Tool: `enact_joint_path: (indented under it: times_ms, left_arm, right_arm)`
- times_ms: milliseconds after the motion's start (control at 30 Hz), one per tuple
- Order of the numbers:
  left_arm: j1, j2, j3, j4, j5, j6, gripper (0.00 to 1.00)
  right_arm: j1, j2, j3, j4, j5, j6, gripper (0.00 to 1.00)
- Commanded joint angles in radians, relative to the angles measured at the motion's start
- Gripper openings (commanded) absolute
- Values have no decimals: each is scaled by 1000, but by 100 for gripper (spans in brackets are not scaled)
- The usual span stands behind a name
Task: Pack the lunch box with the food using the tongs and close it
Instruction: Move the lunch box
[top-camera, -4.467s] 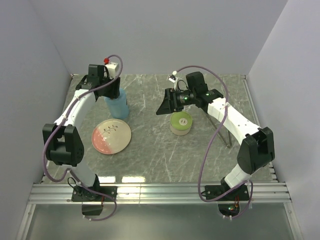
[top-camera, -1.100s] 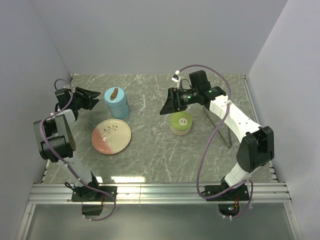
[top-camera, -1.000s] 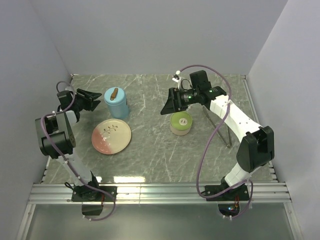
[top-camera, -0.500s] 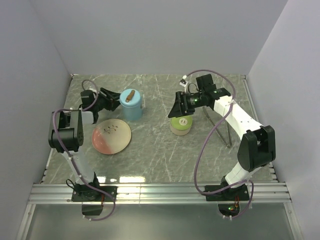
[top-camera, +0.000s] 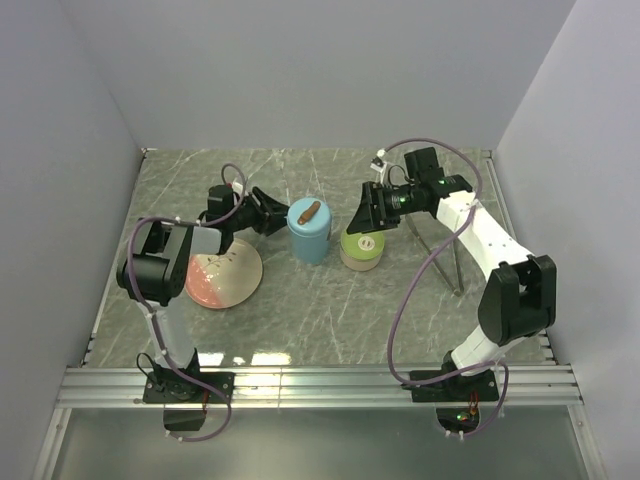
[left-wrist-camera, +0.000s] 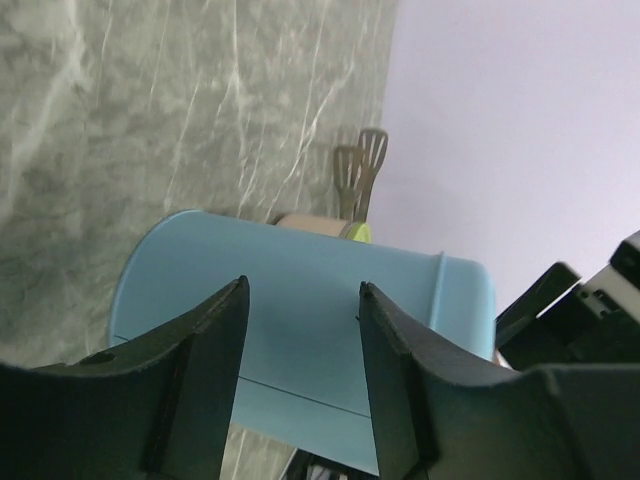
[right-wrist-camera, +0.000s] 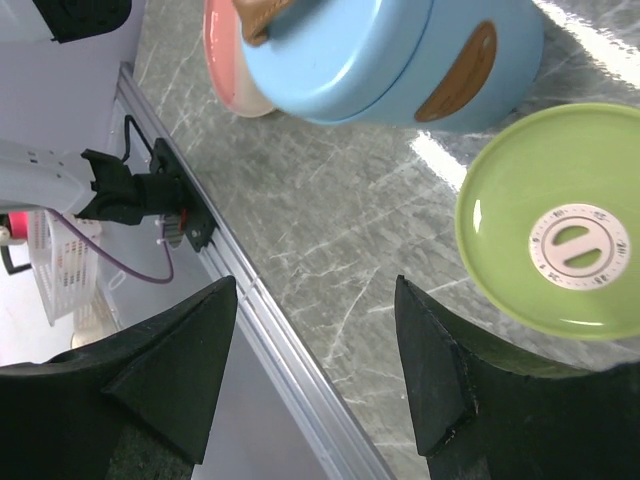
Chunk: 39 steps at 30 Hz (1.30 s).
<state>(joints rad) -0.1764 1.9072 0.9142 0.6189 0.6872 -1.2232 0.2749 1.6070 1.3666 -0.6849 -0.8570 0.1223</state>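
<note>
Middle of the table (top-camera: 300, 320), top view: the blue lunch box (top-camera: 309, 235) stands upright, long axis vertical, brown lid handle (top-camera: 310, 211) slanting lower left to upper right. Left gripper (left-wrist-camera: 301, 288) has its fingers partway apart, tips up against the box's side, not clamped round it. Right gripper (right-wrist-camera: 312, 290) hangs spread wide and empty over the green-lidded pot (right-wrist-camera: 555, 235). Half a second back the box sat further toward the upper left.

A grey-green table (top-camera: 300, 310) is veined with white marbling. A light blue container (top-camera: 309, 240) is topped by a brown handle (top-camera: 310, 211). A lime-green lid (right-wrist-camera: 530, 210) is marked with a white disc. A plate (top-camera: 235, 280) is shaded from pink into cream.
</note>
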Motion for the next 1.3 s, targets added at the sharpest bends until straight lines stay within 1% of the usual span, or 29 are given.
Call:
enact_joint_path:
  times_ms: [0, 33, 100, 333, 433, 567, 633, 667, 700, 767, 800, 833, 867, 900, 933, 967, 1000, 1033, 1067, 1100, 1133, 1167, 1200, 1233, 1267]
  left_arm:
    - [-5, 33, 49, -6, 90, 77, 53]
    - [-6, 45, 66, -42, 113, 94, 53]
    - [-12, 50, 74, -61, 127, 108, 52]
    - [-52, 20, 34, -62, 149, 131, 52]
    - [-54, 12, 38, -71, 147, 129, 54]
    - [-26, -13, 98, -126, 127, 151, 56]
    - [15, -51, 127, -166, 117, 201, 58]
    - [31, -66, 167, -253, 104, 235, 60]
    - [46, -110, 184, -289, 86, 310, 61]
    - [96, -166, 224, -381, 48, 375, 70]
    - [115, -222, 233, -442, 23, 416, 73]
    - [147, -249, 244, -474, 11, 439, 80]
    - [159, -272, 279, -516, -1, 465, 85]
    - [170, -311, 302, -612, -14, 523, 89]
    - [173, -332, 322, -657, -31, 551, 94]
    - [202, -352, 354, -698, -41, 576, 99]
    - [210, -387, 368, -729, -52, 621, 100]
    - [222, -404, 385, -798, -70, 651, 99]
    - [222, -418, 438, -844, -87, 683, 99]
    - [222, -439, 468, -890, -104, 756, 99]
    - [224, -450, 497, -992, -123, 793, 99]
    - [222, -459, 550, -1036, -164, 829, 99]
    - [224, -479, 570, -1082, -190, 882, 99]
    - [222, -490, 584, -1143, -218, 905, 99]
    - [222, -503, 588, -1168, -259, 944, 99]
  right_arm:
    - [-29, -48, -3, -33, 1, -45, 71]
    - [-34, -47, -3, -38, 0, -49, 71]
    - [-43, -45, -3, -44, -2, -53, 71]
    - [-59, -47, 5, -42, 1, -52, 71]
    - [-62, -47, 6, -42, -1, -50, 71]
    - [-63, -51, 22, -50, 4, -52, 71]
    - [-66, -62, 26, -56, 10, -53, 71]
    - [-69, -76, 29, -56, 12, -55, 71]
    - [-72, -85, 29, -54, 21, -55, 71]
    - [-78, -122, 25, -50, 35, -56, 74]
    - [-86, -136, 22, -51, 53, -53, 75]
    - [-94, -151, 19, -51, 59, -55, 76]
    - [-98, -168, 6, -50, 65, -55, 78]
    - [-111, -203, -1, -51, 72, -56, 80]
    - [-115, -222, -7, -53, 91, -59, 81]
    - [-123, -254, -15, -54, 101, -72, 91]
    - [-129, -268, -18, -56, 110, -81, 92]
    - [-143, -278, -20, -54, 146, -91, 93]
    - [-149, -301, -27, -48, 166, -101, 94]
    - [-157, -314, -37, -42, 179, -102, 95]
    - [-178, -326, -44, -36, 191, -102, 95]
    - [-187, -349, -63, -28, 205, -105, 100]
    - [-193, -360, -73, -28, 220, -107, 100]
    - [-209, -369, -80, -42, 237, -113, 100]
    - [-215, -383, -95, -48, 271, -113, 100]
